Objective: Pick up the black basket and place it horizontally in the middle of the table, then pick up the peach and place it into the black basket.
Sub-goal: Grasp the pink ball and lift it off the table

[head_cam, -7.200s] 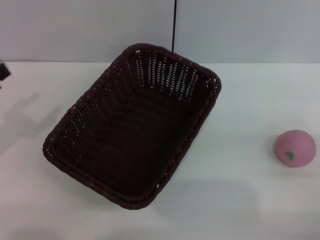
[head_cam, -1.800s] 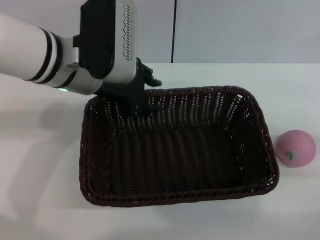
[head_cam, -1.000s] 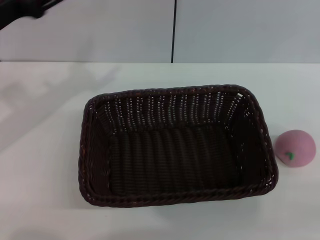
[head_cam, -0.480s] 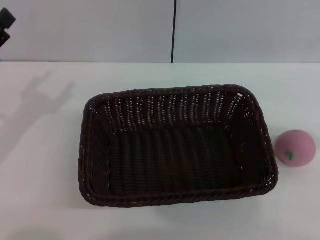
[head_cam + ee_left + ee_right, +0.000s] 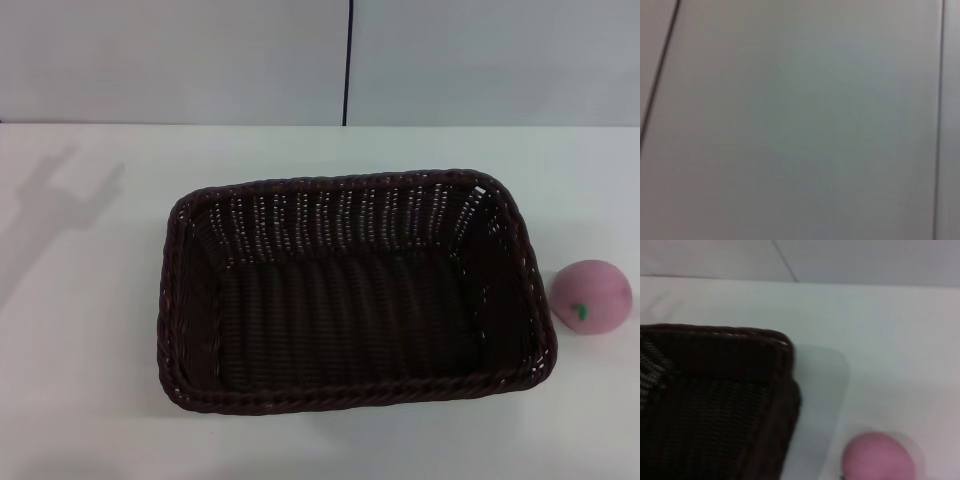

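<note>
Black basket lying lengthwise mid-table, open side up, empty.

Peach just beside the basket's right end, apparently apart from it. Neither gripper in sight; finger spread impossible to tell.

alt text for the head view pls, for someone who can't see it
A large black basket, empty, sits lengthwise across the middle of a white table. A small pink peach rests on the table just off the basket's right end, not touching it. No arm or end effector is in view.
</note>
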`<state>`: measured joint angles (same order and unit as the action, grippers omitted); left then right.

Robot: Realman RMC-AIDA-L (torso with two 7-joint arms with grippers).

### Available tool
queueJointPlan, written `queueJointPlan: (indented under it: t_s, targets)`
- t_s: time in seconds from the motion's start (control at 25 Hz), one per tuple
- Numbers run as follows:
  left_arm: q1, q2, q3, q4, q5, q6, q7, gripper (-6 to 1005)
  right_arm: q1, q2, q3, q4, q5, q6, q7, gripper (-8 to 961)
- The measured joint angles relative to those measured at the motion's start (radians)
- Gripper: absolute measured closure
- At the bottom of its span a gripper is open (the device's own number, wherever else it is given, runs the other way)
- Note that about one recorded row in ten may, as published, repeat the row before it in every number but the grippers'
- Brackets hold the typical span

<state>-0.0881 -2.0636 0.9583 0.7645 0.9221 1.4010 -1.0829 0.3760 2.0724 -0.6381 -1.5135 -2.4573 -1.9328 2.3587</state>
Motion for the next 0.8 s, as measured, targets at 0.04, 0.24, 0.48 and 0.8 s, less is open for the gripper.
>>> queueJointPlan:
  t_s: [0.04, 0.24, 0.48, 0.8]
  targets:
    - [0.000, 0.000, -0.005, -0.003, -0.001, 0.000, 0.000, 210, 0.003, 0.000, -0.001, 0.020, -0.007, 0.010, 0.002, 280]
    - [-0.002, 0.000, -0.016, -0.011, -0.001, -0.004, 0.004, 210, 0.025, -0.003, -0.001, 0.173, -0.011, 0.105, -0.017, 280]
    - [-0.013, 0.000, -0.020, -0.024, -0.002, -0.006, 0.008, 211, 0.085, -0.012, -0.002, 0.384, -0.048, 0.221, -0.052, 281]
    - [-0.006, 0.000, -0.022, -0.024, -0.002, -0.001, 0.008, 211, 0.108, -0.021, -0.002, 0.457, -0.073, 0.271, -0.070, 300]
